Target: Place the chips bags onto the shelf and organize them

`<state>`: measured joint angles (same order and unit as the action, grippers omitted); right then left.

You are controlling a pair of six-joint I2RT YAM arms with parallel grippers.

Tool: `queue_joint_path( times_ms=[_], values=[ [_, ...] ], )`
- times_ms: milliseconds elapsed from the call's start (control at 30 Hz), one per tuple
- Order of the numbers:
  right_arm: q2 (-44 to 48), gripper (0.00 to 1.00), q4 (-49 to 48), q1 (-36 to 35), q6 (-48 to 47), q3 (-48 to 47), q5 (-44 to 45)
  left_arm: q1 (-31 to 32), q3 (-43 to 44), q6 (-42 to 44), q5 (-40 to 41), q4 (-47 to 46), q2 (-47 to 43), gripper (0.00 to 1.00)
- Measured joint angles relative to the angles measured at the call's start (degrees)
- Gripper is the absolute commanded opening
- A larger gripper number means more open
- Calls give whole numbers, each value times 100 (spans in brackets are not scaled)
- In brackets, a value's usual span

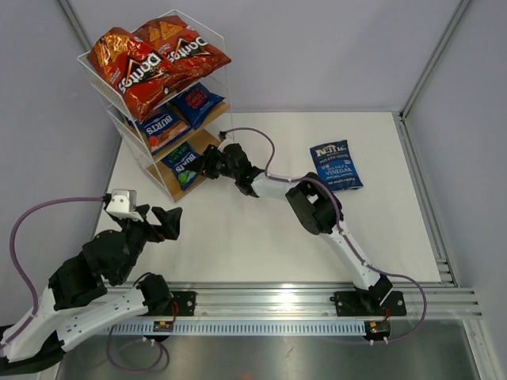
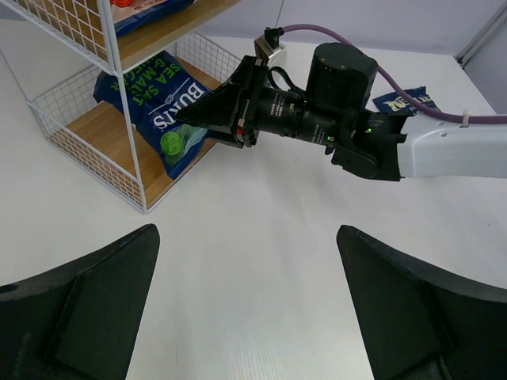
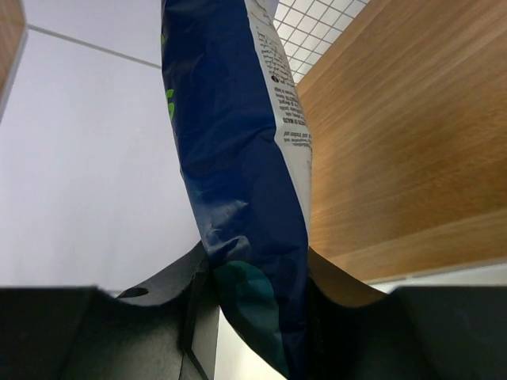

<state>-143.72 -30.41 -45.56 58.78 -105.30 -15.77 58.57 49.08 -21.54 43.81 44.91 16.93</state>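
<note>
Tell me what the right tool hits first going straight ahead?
Probably the shelf: the right tool, gripping a Burts bag, points into the bottom tier, so its wooden board or wire wall comes first. Depth is unclear.

Three views, one corner
Overlooked from above, the shelf (image 2: 87,131) (bottom tier, Burts bag (image 2: 162,111)) is faced by both wrist cameras, the right nearest.
</note>
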Motion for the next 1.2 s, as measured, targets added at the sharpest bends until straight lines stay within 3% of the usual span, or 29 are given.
queue_joint_path(
  times_ms=[400, 767, 967, 1000, 1200],
  values=[
    [-730, 27, 1029, -181, -372, -1266, 232, -417, -94, 118, -372, -208, 0, 99],
    [-1067, 38, 2118, -540, -933, -2275, 568, -566, -94, 175, -546, -264, 0, 99],
    [-1119, 56, 2472, -605, -1235, -2564, 763, -592, -94, 186, -625, -264, 0, 99],
    [-1119, 71, 2498, -608, -1266, -2564, 782, -599, -94, 186, -640, -264, 0, 99],
    [-999, 81, 2428, -621, -1408, -2184, 1010, -614, -94, 188, -730, -264, 35, 99]
  ],
)
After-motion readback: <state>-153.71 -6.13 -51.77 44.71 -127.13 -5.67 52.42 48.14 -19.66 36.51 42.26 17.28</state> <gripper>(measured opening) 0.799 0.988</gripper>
